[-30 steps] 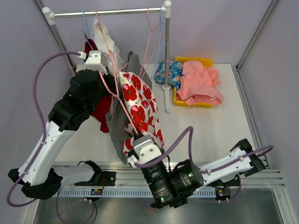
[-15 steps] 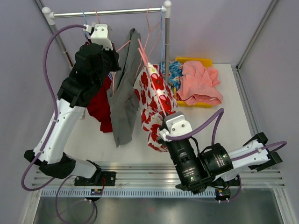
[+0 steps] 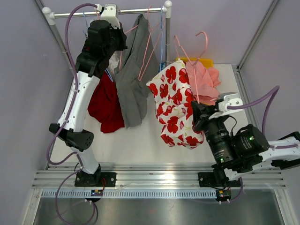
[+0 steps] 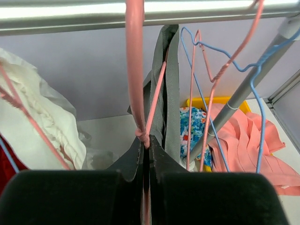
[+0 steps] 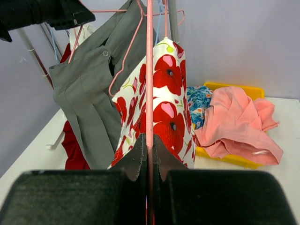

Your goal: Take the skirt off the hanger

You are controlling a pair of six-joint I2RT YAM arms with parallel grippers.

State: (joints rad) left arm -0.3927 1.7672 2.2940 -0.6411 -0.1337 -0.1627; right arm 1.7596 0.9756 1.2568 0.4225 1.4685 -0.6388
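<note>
The skirt [image 3: 176, 103] is white with big red flowers. It hangs on a pink hanger [image 5: 149, 70] in the air above the middle of the table [image 3: 140, 140], to the right of the rail [image 3: 140, 11] and off it. The right gripper [image 5: 149, 140] holds this hanger, with its fingers squeezed tight on the thin pink wire. The skirt is not off the hanger yet.

The left gripper [image 4: 145, 143] is up at the far side, just under the rail. Its fingers are pinched tight on the other pink hanger [image 4: 134, 70], which hooks over the rail. A grey cloth [image 3: 133, 79] hangs there beside it.

I think the step now is holding the skirt's hanger free so the skirt can be pulled off. The next move likely needs the left gripper to let go of its wire, come over to the skirt, grab the cloth and tug it down and away. The right gripper should hold the hanger steady the whole time.

Some things are hard to see. The skirt covers the low part of its hanger, so I cannot tell if clips hold it or if it is just draped over. I also cannot tell for sure whether the grey cloth belongs to the left gripper's hanger. The pink cloth [image 5: 234, 117] hides much of the yellow tray [image 5: 236, 87] at the far right.
</note>
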